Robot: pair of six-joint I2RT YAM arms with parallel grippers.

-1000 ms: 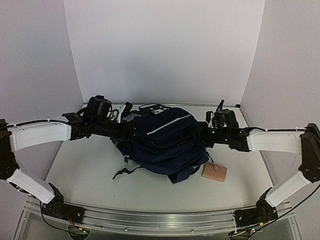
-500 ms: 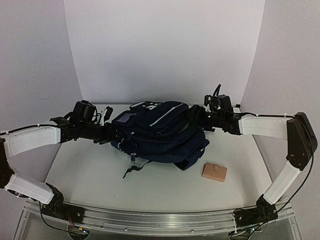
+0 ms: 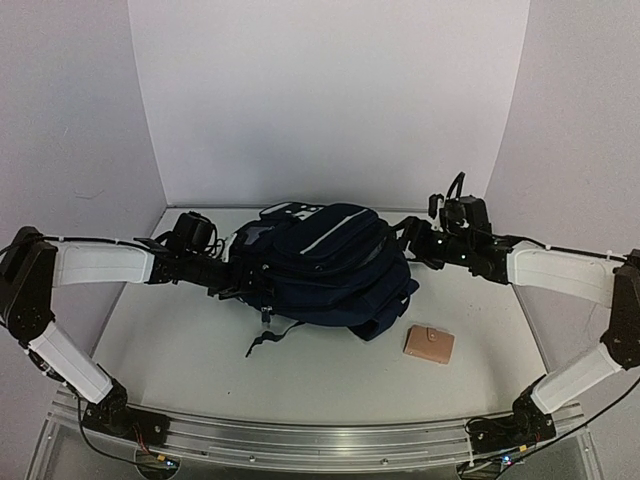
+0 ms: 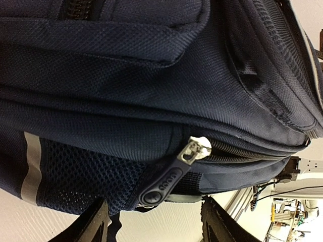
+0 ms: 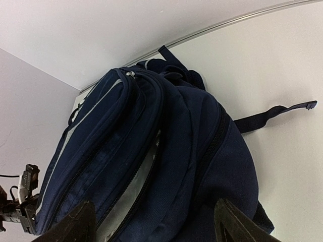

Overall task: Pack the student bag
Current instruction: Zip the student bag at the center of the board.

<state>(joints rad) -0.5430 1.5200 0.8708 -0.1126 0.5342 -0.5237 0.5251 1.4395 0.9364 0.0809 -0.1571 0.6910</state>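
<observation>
Student bag point(image 3: 320, 265) lies on its side in the middle of the table point(image 3: 180, 340), with an arm at each flank, and to my eye the main risk is a missed grab. The left gripper point(image 4: 154, 222) sits against the bag's 9 o'clock side, fingers spread and pinching nothing. The slim zip pull point(image 4: 169, 176) hangs aslant just beyond the tips, roughly between them. Right beside it is the mesh pocket point(image 4: 75, 176). If the fingers close a touch off line, I judge they would bunch mesh or seam fabric instead of the pull, and the zipper would not travel.

A second worry is sliding. Nothing pins the bag, so a tug on the zip could drag the whole soft body across the table. The right gripper point(image 5: 151, 227) is at about 2 o'clock of the bag, fingers wide apart and empty, near the fabric but, as far as I can tell, not touching it.

A loose strap point(image 5: 275, 113) trails at the right arm's side and could snag. A tan wallet point(image 3: 429, 343) lies on the table at 4 o'clock of the bag, outside it.
</observation>
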